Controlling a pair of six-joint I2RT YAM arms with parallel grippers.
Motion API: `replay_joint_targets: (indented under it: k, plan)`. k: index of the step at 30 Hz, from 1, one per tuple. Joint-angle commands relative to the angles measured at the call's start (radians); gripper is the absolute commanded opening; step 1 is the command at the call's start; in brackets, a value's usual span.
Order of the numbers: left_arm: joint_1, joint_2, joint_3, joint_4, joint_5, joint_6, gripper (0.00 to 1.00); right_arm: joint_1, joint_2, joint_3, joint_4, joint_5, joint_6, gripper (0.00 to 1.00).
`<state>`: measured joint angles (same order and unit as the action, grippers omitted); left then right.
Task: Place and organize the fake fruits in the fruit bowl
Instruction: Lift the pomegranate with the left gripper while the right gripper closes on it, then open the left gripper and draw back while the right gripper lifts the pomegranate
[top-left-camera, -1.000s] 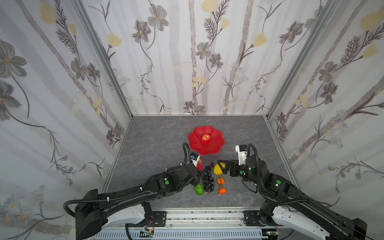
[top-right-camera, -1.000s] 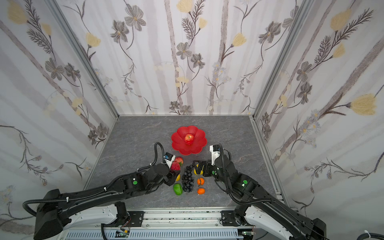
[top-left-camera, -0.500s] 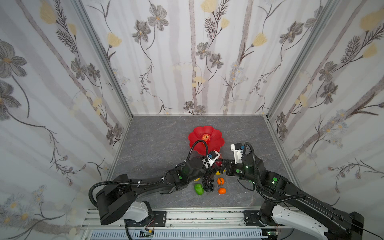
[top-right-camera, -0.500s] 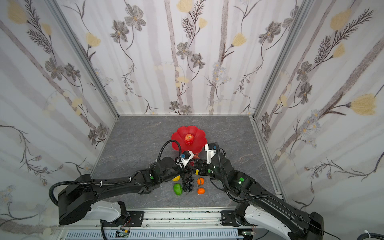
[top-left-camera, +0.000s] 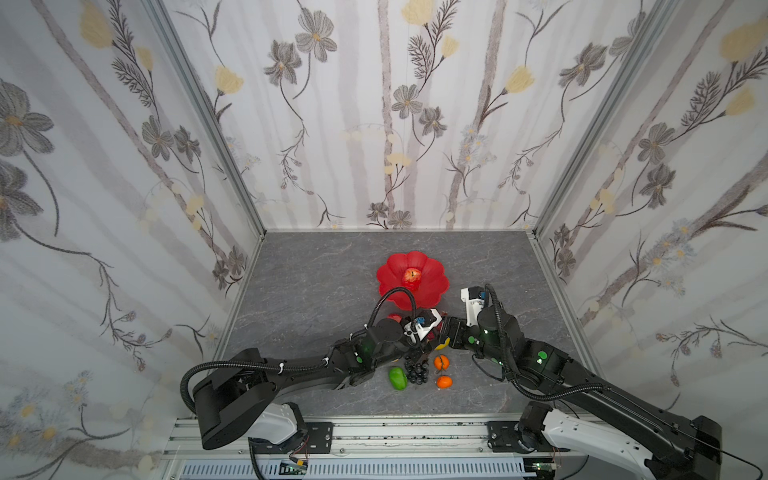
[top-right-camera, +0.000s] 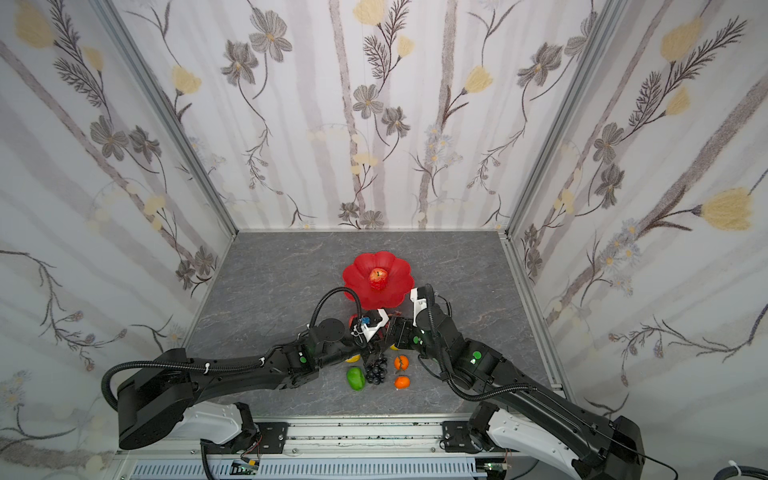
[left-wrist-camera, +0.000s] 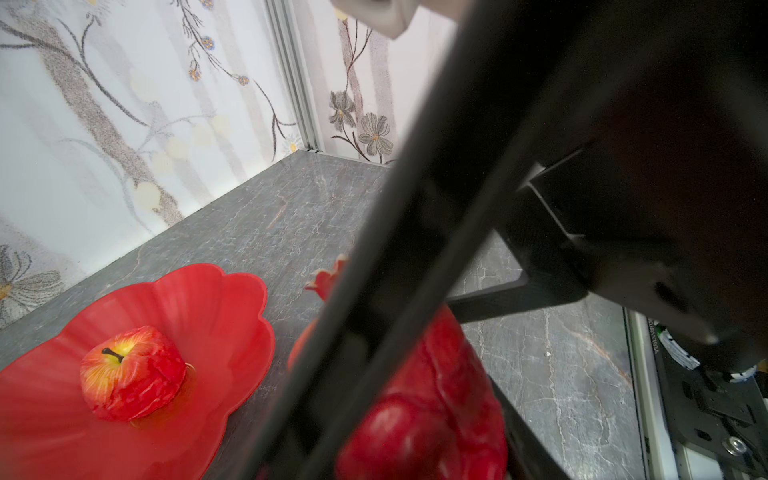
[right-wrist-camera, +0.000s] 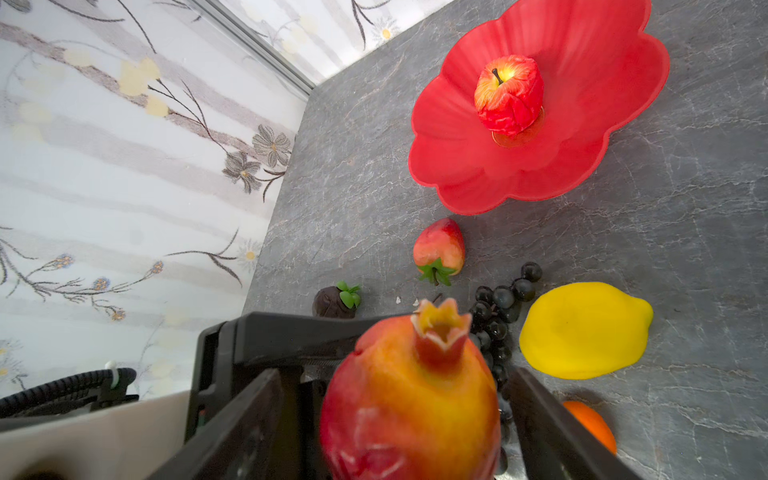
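**Both grippers meet on the pomegranate, just below the bowl**

In both top views the bowl (top-left-camera: 434, 276) sits mid-frame on the floor (top-left-camera: 316, 291), with one apple (top-left-camera: 411, 277) at its centre. The left gripper (top-left-camera: 434, 334) and right gripper (right-wrist-camera: 399, 382) meet just below it, over the loose fruits. From above you can't make out what they carry.

The right wrist view fills that in for you. A pomegranate (right-wrist-camera: 411, 399) sits between the right gripper's fingers (right-wrist-camera: 548, 428), which straddle it with thin gaps and are not clamped. The left wrist view shows the same fruit grasped by the left gripper.

Only the right wrist view clearly gives you the strawberry (right-wrist-camera: 439, 251), lemon (right-wrist-camera: 582, 330) and small dark fruit (right-wrist-camera: 334, 301). Only the top views give you the green fruit (top-left-camera: 397, 377) and both oranges (top-left-camera: 441, 362) beside the grapes (top-left-camera: 417, 372).

A second ago the left gripper hung left of the grapes and the right one sat by the lemon. Both have since swung towards each other.

Your left arm (top-left-camera: 299, 370) stretches low from the lower left. Your right arm (top-left-camera: 582, 386) reaches in from the lower right, elbow bent.
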<state>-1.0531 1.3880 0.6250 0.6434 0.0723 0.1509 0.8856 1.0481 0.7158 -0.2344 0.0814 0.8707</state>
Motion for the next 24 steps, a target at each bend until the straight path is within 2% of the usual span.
replay_joint_targets:
  k: [1, 10, 16, 21, 24]
  plan:
    - [0.001, -0.009, -0.004, 0.056, 0.006, 0.019, 0.48, 0.001, 0.018, 0.017, 0.028, -0.013, 0.008, 0.8]
    - [0.002, -0.001, -0.002, 0.071, -0.025, 0.022, 0.48, 0.003, 0.053, 0.028, 0.044, -0.048, -0.002, 0.62]
    - [0.002, 0.005, 0.002, 0.069, -0.033, 0.02, 0.5, 0.004, 0.053, 0.031, 0.042, -0.032, -0.005, 0.51]
    - [0.002, 0.002, 0.005, 0.061, -0.045, 0.019, 0.54, 0.007, 0.062, 0.048, 0.039, -0.024, -0.019, 0.45]
    - [0.003, -0.004, 0.008, 0.05, -0.067, 0.007, 0.61, 0.007, 0.07, 0.059, 0.034, -0.012, -0.03, 0.43]
